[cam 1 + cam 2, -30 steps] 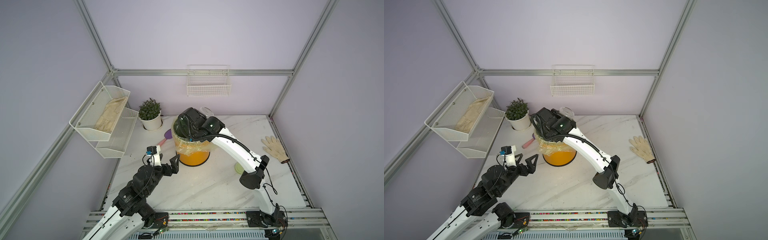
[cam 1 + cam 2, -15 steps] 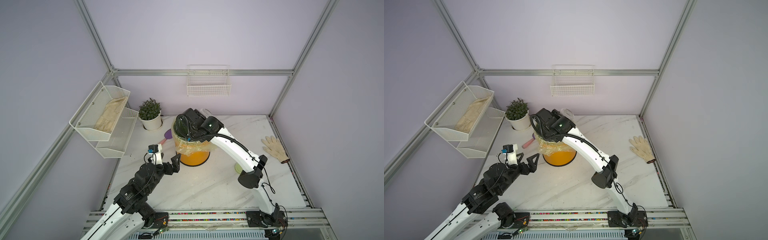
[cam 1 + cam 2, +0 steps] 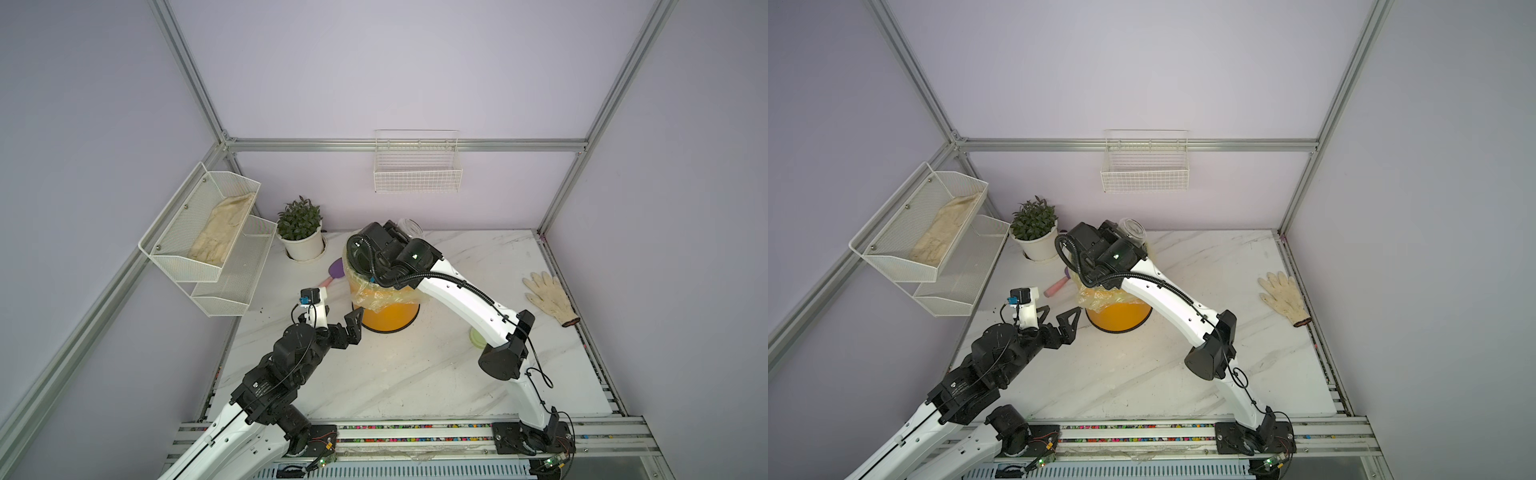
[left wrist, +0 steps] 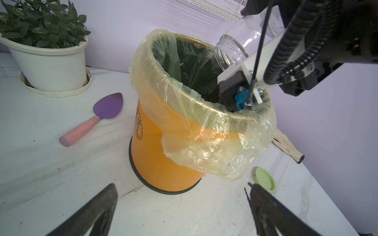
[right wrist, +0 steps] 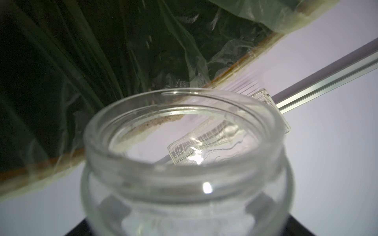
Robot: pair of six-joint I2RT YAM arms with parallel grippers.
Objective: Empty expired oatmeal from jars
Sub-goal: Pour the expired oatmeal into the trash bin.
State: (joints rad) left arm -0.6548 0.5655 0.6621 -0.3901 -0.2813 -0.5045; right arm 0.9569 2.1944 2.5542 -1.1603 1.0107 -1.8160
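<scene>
Marble worktop (image 3: pixel 415 374), lilac booth. Lined orange bin (image 4: pixel 163 153) stood toward its back left corner. The jar (image 4: pixel 235 47) is clamped in the right pincer (image 3: pixel 1124 232), mouth tipped over the bin and seen empty. It has barely shifted in the last second, so pouring is judged finished. No oatmeal is discernible. The left pincer (image 4: pixel 182 194) is spread apart, empty. The lid (image 4: pixel 264 179) is laid beside the bin.
</scene>
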